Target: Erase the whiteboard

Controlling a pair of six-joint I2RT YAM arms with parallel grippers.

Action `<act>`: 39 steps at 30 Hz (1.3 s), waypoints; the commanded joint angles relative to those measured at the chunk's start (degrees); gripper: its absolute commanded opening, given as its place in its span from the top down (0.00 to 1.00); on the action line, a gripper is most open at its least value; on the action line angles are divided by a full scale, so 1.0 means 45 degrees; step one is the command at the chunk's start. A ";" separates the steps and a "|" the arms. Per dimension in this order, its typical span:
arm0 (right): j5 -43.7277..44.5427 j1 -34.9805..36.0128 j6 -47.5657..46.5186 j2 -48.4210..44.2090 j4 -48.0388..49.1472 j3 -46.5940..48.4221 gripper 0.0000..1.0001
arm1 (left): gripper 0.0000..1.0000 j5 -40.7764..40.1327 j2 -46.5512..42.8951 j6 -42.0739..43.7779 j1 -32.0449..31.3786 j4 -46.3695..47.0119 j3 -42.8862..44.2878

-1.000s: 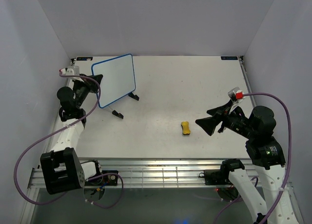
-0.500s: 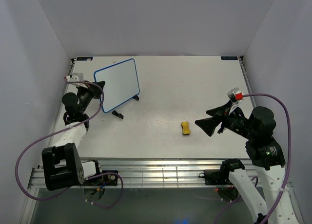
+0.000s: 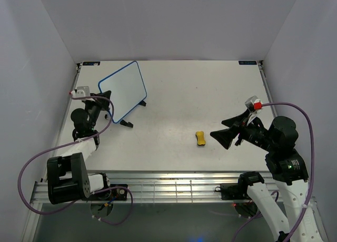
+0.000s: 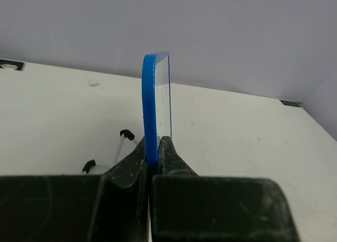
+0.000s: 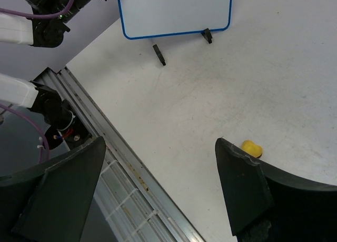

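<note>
whiteboard (image 3: 122,91) clamped by its edge in the left tool (image 4: 152,147), right tool (image 3: 217,127) spread apart near the yellow eraser (image 3: 200,138).

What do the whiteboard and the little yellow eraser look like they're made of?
Whiteboard: smooth, even white face, likely coated sheet; blue frame looks like moulded plastic, judging by its rounded corner and uniform colour. Yellow eraser: dull, soft-edged lump, probably foam or sponge, though too small to be sure.
</note>
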 commanded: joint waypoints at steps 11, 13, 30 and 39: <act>-0.0174 0.0247 -0.0189 -0.0188 0.0607 -0.0021 0.10 | 1.00 -0.1221 0.0727 0.4624 0.1059 0.0364 -0.1550; -0.0232 0.0267 -0.0189 -0.0208 0.0685 -0.0060 0.10 | 1.00 -0.1141 0.0649 0.4487 0.1040 0.0091 -0.1492; -0.0505 0.0286 -0.0131 -0.0325 0.0724 0.0057 0.10 | 1.00 -0.4772 -0.1087 0.1323 -0.0620 -0.2919 -0.0788; -0.0720 0.0286 -0.0131 -0.0481 0.0783 -0.0079 0.10 | 1.00 -0.6570 -0.2475 0.0639 -0.1363 -0.2021 -0.2680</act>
